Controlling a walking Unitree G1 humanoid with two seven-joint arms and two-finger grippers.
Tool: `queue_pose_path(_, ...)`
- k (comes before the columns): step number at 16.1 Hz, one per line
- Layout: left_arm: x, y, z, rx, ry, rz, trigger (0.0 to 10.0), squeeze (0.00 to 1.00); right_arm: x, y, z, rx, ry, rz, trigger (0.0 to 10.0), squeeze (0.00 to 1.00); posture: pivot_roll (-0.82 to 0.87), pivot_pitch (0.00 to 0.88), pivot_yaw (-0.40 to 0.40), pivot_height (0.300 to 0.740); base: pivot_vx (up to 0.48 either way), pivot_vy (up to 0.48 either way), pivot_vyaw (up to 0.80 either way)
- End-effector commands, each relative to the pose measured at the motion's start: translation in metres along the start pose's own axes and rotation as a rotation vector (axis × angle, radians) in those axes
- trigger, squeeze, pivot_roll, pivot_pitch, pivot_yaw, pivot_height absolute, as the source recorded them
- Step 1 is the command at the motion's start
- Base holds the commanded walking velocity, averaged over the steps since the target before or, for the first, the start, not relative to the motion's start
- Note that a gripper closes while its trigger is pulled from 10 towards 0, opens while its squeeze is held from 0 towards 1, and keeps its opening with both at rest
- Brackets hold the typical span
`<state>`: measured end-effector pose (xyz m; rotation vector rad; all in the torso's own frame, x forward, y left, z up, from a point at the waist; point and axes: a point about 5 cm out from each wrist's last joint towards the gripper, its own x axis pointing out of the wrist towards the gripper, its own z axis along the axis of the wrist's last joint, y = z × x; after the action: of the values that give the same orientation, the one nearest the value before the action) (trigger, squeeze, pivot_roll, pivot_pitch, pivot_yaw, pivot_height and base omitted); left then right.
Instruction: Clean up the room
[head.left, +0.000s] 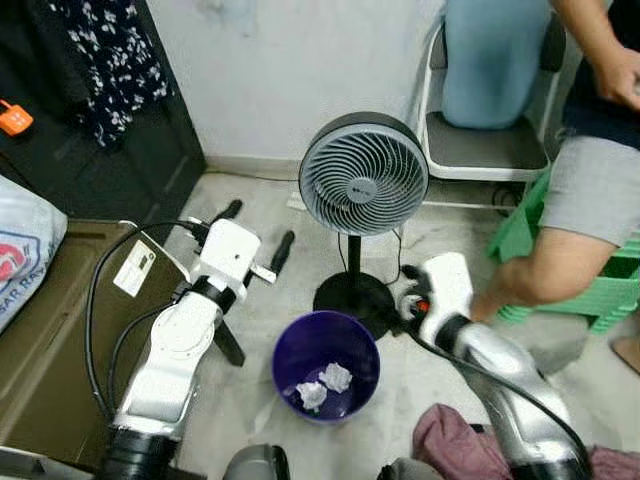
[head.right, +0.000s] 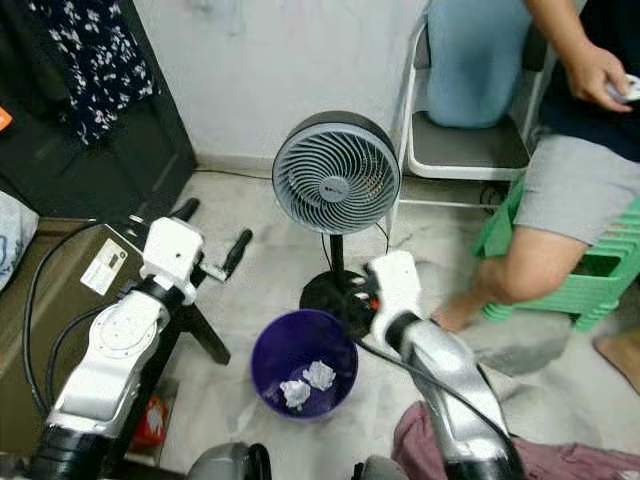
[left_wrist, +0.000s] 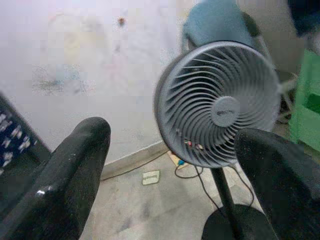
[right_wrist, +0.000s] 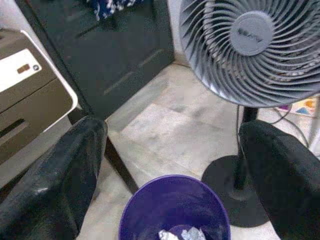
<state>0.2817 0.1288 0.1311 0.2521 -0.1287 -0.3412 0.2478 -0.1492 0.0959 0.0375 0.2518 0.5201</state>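
Observation:
A purple waste bin (head.left: 327, 352) stands on the floor between my arms, with two crumpled white paper balls (head.left: 335, 377) at its bottom. My left gripper (head.left: 257, 232) hovers open and empty to the left of the bin, and its wrist view looks at the grey fan (left_wrist: 220, 105). My right gripper (right_wrist: 175, 150) is open too, with nothing between its fingers; it hangs beside the fan's base, just right of the bin and above its rim (right_wrist: 172, 182). The white right wrist (head.left: 445, 285) hides its fingers in the eye views.
A grey pedestal fan (head.left: 363, 173) stands right behind the bin. A person (head.left: 585, 190) sits on a green stool (head.left: 610, 285) at the right, by a white chair (head.left: 485, 145). An olive box (head.left: 40, 330) is on the left, and maroon cloth (head.left: 450, 440) lies at the lower right.

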Motion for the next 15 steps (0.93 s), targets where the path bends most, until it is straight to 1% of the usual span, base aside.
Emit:
queue_pose_path(1, 0.003, 0.014, 0.000, 0.001, -0.002, 0.099, 10.0, 0.00, -0.009, 0.000, 0.001, -0.014, -0.017, -0.024, 10.0, 1.00, -0.18, 0.000, 0.120, 0.740, 0.000, 0.000, 0.00)
queue_pose_path(3, 0.005, 0.021, -0.001, -0.020, -0.007, 0.175, 10.0, 0.00, -0.013, -0.005, 0.002, -0.020, -0.049, -0.091, 10.0, 1.00, -0.18, 0.000, 0.116, 0.740, 0.000, 0.000, 0.00)
queue_pose_path(4, 0.001, 0.031, -0.007, -0.029, 0.010, 0.267, 10.0, 0.00, -0.006, -0.011, 0.017, 0.000, -0.154, -0.231, 10.0, 1.00, -0.17, 0.000, 0.112, 0.740, 0.000, 0.000, 0.00)
queue_pose_path(6, -0.003, 0.035, -0.011, -0.055, 0.024, 0.301, 10.0, 0.00, -0.001, -0.011, 0.027, 0.010, -0.213, -0.297, 10.0, 1.00, -0.16, 0.000, 0.111, 0.740, 0.000, 0.000, 0.00)
queue_pose_path(7, -0.006, 0.037, -0.015, -0.068, 0.038, 0.317, 10.0, 0.00, 0.004, -0.012, 0.033, 0.013, -0.253, -0.360, 10.0, 0.94, -0.16, 0.000, 0.116, 0.740, 0.000, 0.000, 0.59)
queue_pose_path(8, -0.007, 0.036, -0.016, -0.076, 0.041, 0.318, 10.0, 0.00, 0.009, -0.010, 0.035, 0.015, -0.267, -0.373, 10.0, 0.00, -0.17, 0.000, 0.118, 0.740, 0.000, 0.000, 0.80)
queue_pose_path(9, -0.007, 0.036, -0.017, -0.078, 0.042, 0.316, 10.0, 0.00, 0.011, -0.008, 0.037, 0.011, -0.271, -0.372, 10.0, 0.00, -0.17, 0.000, 0.119, 0.740, 0.000, 0.000, 0.80)
queue_pose_path(10, -0.006, 0.031, -0.017, -0.084, 0.037, 0.307, 10.0, 0.00, 0.019, -0.003, 0.043, -0.011, -0.294, -0.347, 10.0, 0.00, -0.17, 0.000, 0.114, 0.740, 0.000, 0.000, 0.80)
queue_pose_path(12, -0.004, 0.031, -0.016, -0.122, 0.019, 0.338, 10.0, 0.00, 0.027, -0.004, 0.052, -0.031, -0.308, -0.337, 10.0, 0.00, -0.17, 0.000, 0.095, 0.740, 0.000, 0.000, 0.80)
queue_pose_path(14, -0.005, 0.035, -0.017, -0.128, 0.025, 0.387, 10.0, 0.00, 0.030, -0.005, 0.057, -0.025, -0.319, -0.331, 10.0, 0.00, -0.16, 0.000, 0.071, 0.740, 0.000, 0.000, 0.80)
queue_pose_path(15, -0.007, 0.038, -0.015, -0.108, 0.012, 0.387, 10.0, 0.00, 0.032, -0.004, 0.060, -0.025, -0.320, -0.315, 10.0, 0.00, -0.15, 0.000, 0.059, 0.740, 0.000, 0.000, 0.80)
